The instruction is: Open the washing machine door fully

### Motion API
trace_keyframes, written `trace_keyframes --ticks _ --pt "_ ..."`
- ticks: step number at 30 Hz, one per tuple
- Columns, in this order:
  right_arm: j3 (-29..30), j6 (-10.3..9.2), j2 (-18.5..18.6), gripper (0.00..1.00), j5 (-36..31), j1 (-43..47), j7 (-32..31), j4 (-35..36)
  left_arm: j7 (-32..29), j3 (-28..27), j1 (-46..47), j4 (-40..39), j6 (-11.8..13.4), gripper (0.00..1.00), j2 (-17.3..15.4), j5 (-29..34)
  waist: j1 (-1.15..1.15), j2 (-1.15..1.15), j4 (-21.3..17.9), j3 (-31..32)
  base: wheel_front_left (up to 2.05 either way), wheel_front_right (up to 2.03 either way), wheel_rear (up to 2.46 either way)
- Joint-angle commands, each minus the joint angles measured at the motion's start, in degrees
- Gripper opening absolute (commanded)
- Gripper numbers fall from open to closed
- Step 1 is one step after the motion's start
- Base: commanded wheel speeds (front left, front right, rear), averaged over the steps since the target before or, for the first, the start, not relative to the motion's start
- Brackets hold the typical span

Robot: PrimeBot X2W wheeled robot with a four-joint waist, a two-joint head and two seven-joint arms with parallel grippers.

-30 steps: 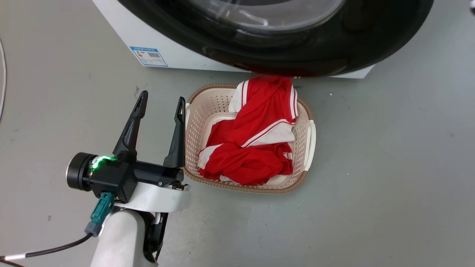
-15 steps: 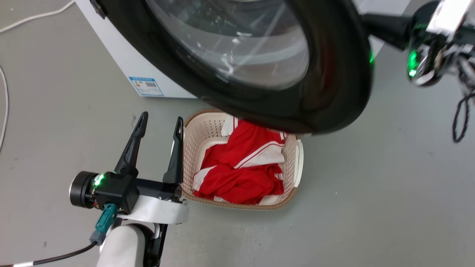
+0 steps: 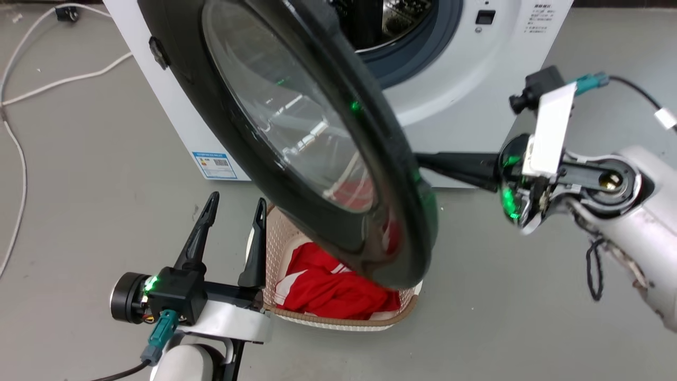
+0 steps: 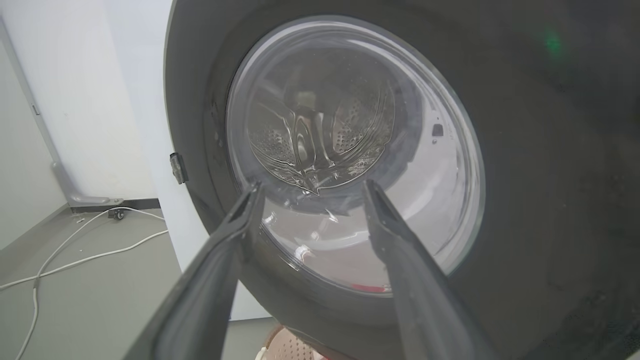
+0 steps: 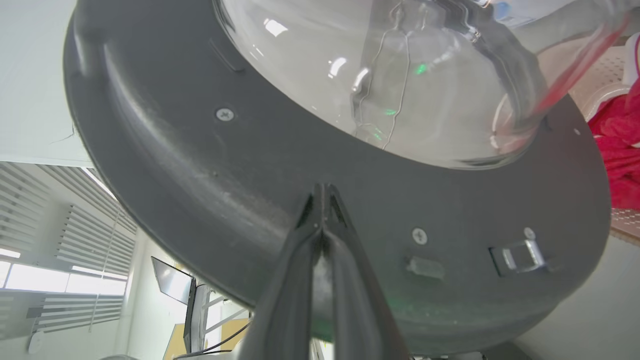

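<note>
The washing machine door (image 3: pixel 296 137) stands roughly half open, hinged on the robot's left, its free edge hanging over the laundry basket (image 3: pixel 338 320). The right gripper (image 3: pixel 426 159) — fingers pinched together on nothing — points tip-first at the door's inner face near that free edge. The door therefore lies to its left, and a leftward push would likely widen the swing. The left gripper (image 3: pixel 236 200), fingers spread and empty, hovers on the door's outer side.
</note>
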State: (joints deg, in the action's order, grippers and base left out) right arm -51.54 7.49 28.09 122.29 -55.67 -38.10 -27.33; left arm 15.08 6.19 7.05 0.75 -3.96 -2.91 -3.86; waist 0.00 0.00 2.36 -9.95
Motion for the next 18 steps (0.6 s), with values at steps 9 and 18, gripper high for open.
trace_keyframes --ticks 9,18 --pt "-5.8 0.00 -0.4 0.00 3.4 4.6 4.7 9.8 0.1 0.6 -2.4 0.5 0.5 1.00 0.0 -0.4 0.00 0.00 0.8 3.3 0.00 0.00 0.00" --pt "-8.7 0.00 -1.6 0.00 4.7 6.3 11.1 14.4 0.1 0.6 -3.4 0.5 0.8 1.00 0.0 -0.5 0.00 0.00 0.9 4.3 0.00 0.00 0.00"
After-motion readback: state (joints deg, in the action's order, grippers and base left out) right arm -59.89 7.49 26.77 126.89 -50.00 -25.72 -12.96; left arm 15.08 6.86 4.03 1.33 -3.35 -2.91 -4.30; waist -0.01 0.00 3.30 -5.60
